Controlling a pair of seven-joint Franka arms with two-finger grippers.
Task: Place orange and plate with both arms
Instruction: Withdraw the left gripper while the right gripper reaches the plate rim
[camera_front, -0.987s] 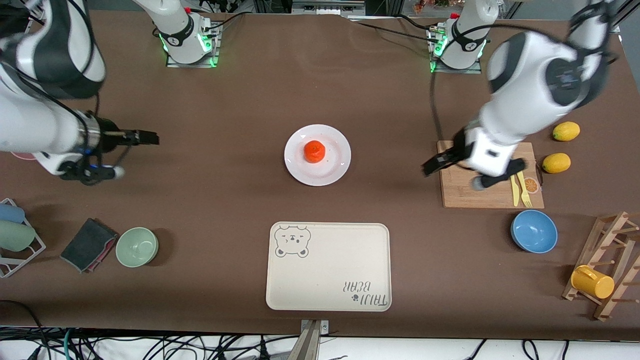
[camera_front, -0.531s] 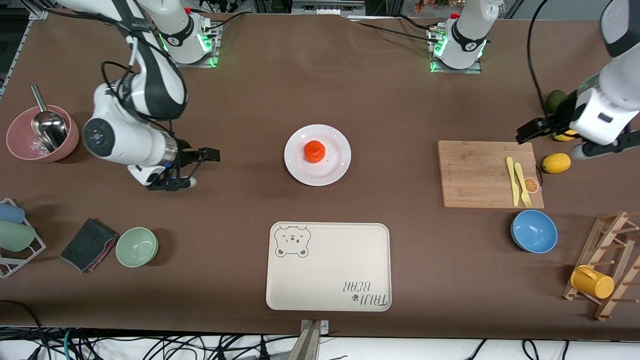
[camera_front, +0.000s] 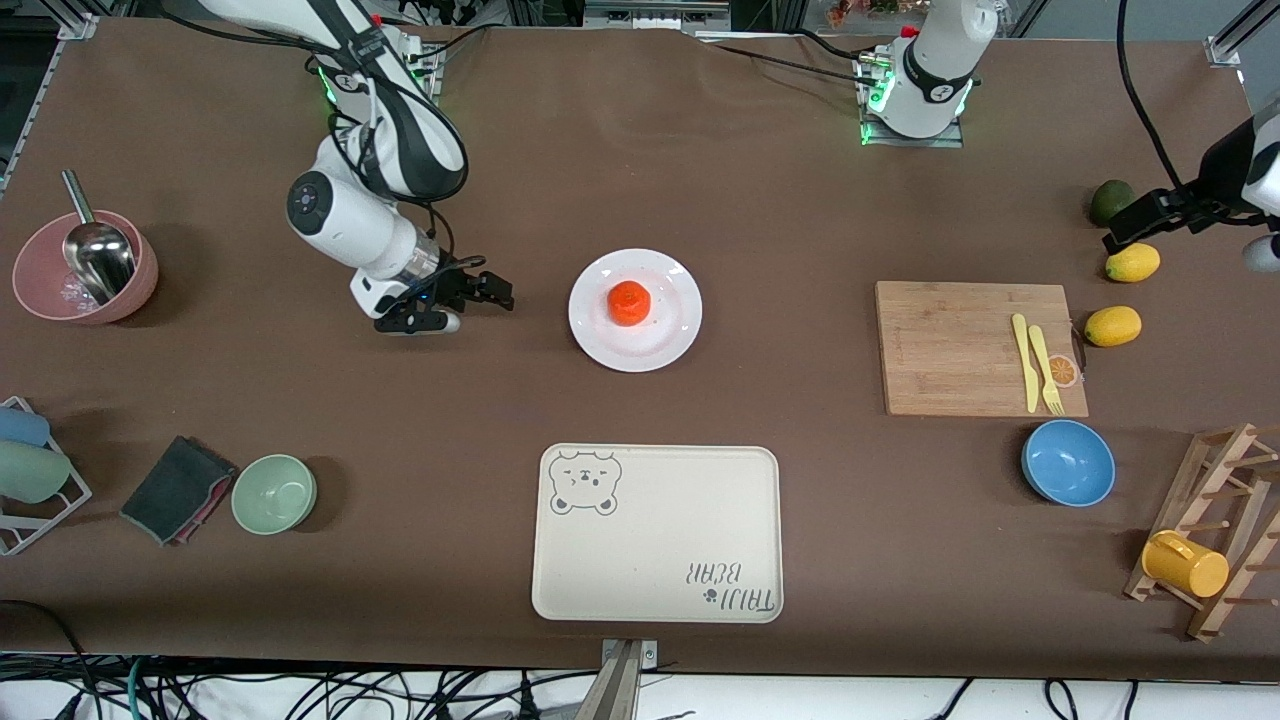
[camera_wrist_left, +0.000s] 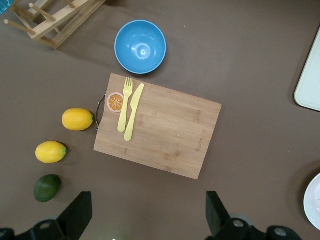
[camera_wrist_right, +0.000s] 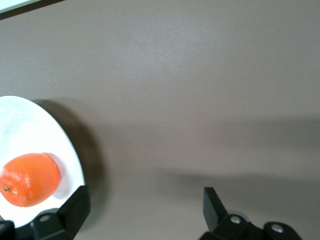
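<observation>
Resting on the plate (camera_front: 672, 345) is the orange (camera_front: 630, 302); both end effectors, right (camera_front: 497, 292) and left (camera_front: 1128, 226), spread empty.

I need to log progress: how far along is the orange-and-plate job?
Done: the small round orange sits on the glossy white round plate at mid-table. In hand: nothing; the right gripper, open and empty, is beside the plate toward the right arm's end, and the left gripper, open, is over the yellow lemons. Left: any further placing of the plate.
</observation>
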